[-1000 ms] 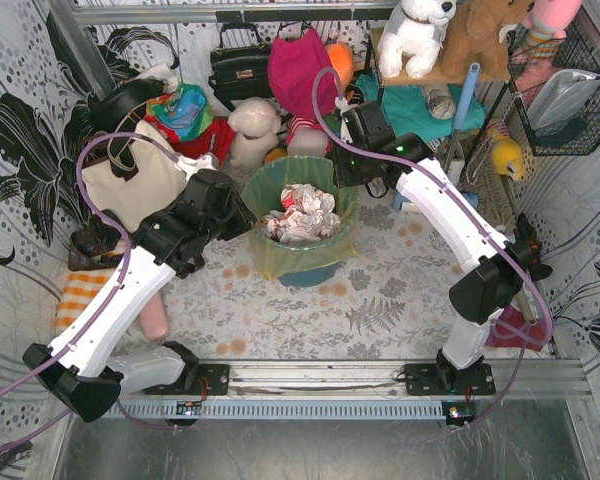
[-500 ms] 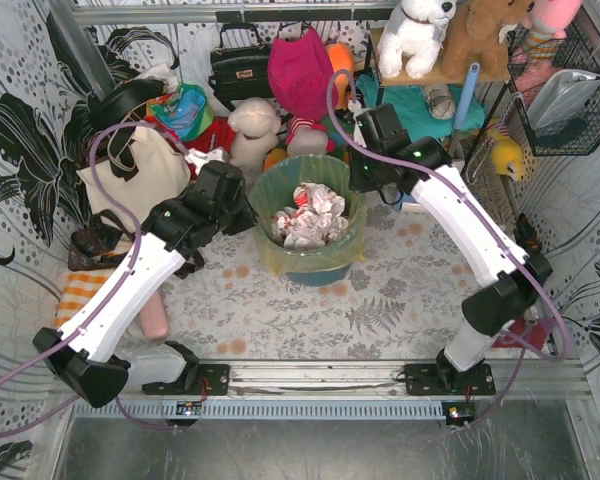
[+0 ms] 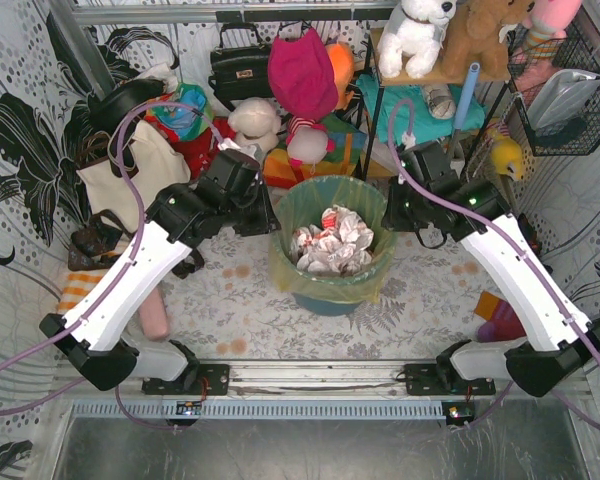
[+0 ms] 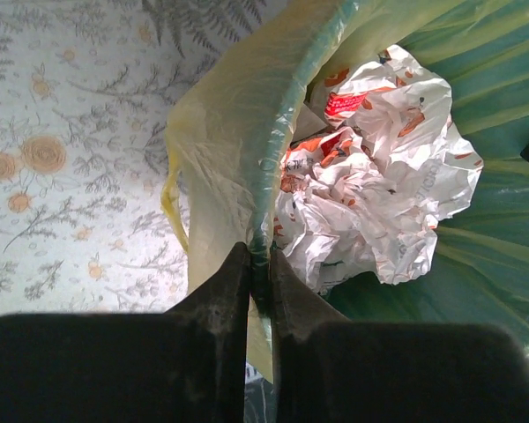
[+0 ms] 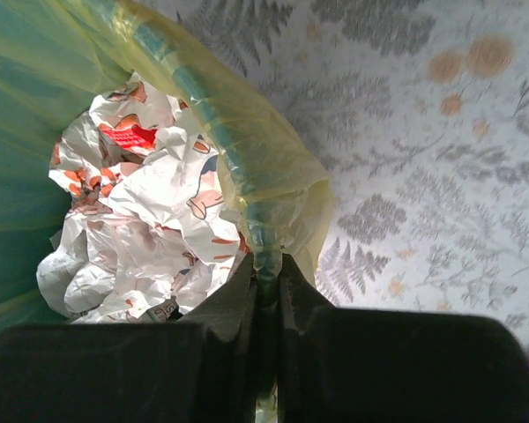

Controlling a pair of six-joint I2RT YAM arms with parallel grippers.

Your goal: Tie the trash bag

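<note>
The left gripper (image 4: 260, 264) pinches the trash bag (image 4: 220, 150) where it folds over the rim of the single teal bin (image 3: 322, 303). The right gripper (image 5: 266, 269) clamps the opposite rim likewise. The one bag lines the bin and holds crumpled paper (image 3: 332, 240). Two bent arms reach in from either side.

My overhead camera sits high behind the arm bases, looking down across the table (image 3: 420, 290) to the far shelf (image 3: 435, 76). Each wrist camera looks steeply down from very close: one past the left gripper (image 4: 258, 257) at the left rim of the trash bag (image 4: 220, 132), the other past the right gripper (image 5: 266, 264) at its right rim. All three share the crumpled paper (image 3: 332, 240).
</note>
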